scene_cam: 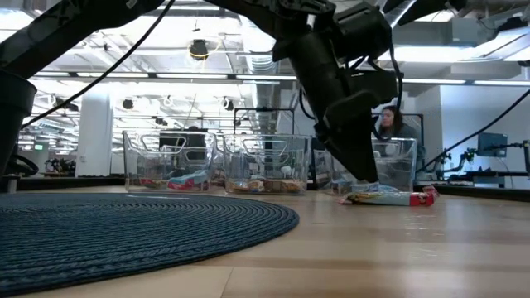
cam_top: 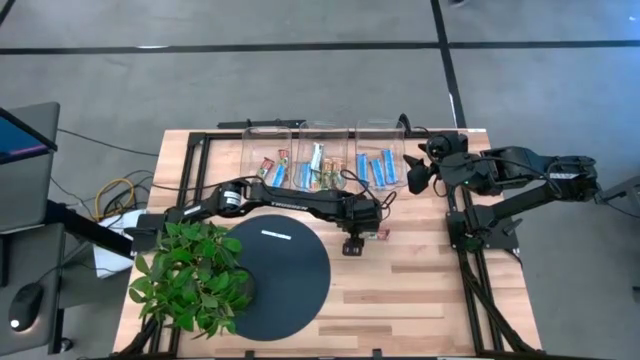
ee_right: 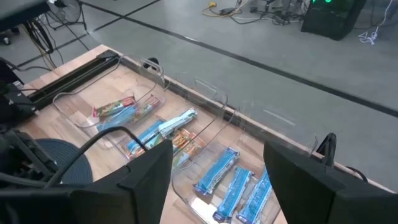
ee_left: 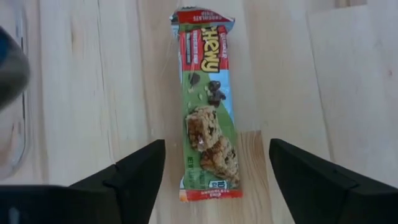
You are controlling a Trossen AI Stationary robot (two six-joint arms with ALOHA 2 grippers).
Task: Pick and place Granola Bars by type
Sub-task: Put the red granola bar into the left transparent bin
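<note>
**Hovering over the last loose bar: where the grab could slip**

Reaching out across the middle of the bench, the left claw hangs with its two fingers spread wide on either side of a green and red chewy bar, not yet touching it. That bar lies flat on the bare wood, just off the edge of the dark round mat and a little in front of the three clear bins lined up along the far edge. From what I can see, it sits lengthwise between the fingers, so they would close across its narrow width; my worry is that only its near end lies between them, and a pinch there could let the far end droop or the slick wrapper slide out. Coming down too hard might also scrape the fingertips on the wood or skid the bar sideways. The bins stand close together, so a drop off-centre could land it among the blue bars instead of its own kind.

Over by the right edge near the far corner, the right claw waits, fingers apart and empty.
</note>
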